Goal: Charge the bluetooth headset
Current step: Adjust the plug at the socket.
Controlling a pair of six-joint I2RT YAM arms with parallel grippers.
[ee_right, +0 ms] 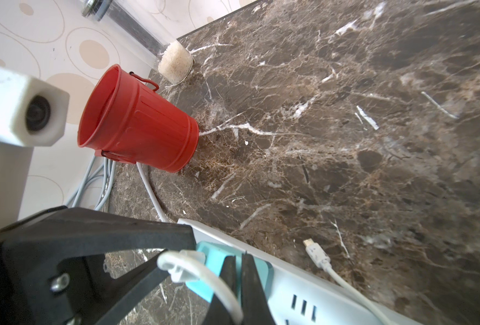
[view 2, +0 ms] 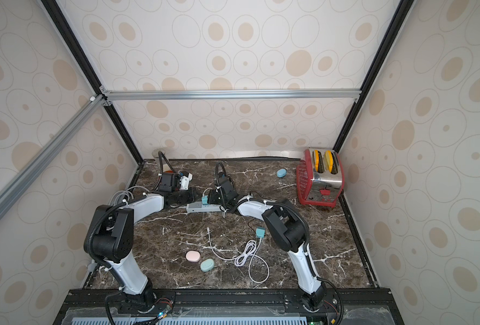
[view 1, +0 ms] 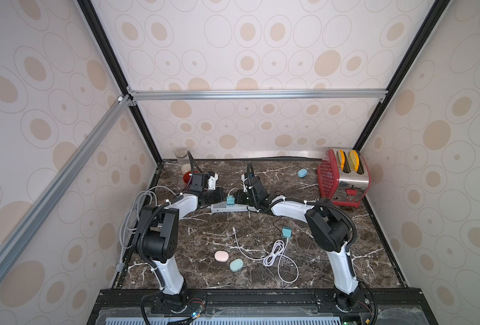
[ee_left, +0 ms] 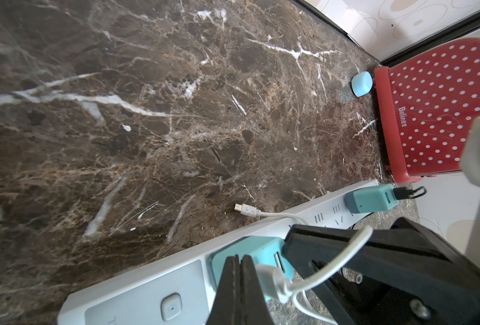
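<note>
A marble table (view 1: 205,230) stands between walls (view 1: 261,56) papered with beige ovals; a toaster (view 1: 344,180) holds two slices (view 1: 354,159), and only the right wrist view plainly shows the bucket (ee_right: 137,121) and the jar (ee_right: 176,63) of white grains. The left gripper (ee_left: 236,270) and right gripper (ee_right: 240,270) are both closed at the charger (ee_left: 261,246) in the strip (ee_left: 148,289), with no hold that I can see. The pink case (view 1: 220,256) and green case (view 1: 236,265) lie side by side near the front, the blue case (view 1: 302,173) by the toaster.
</note>
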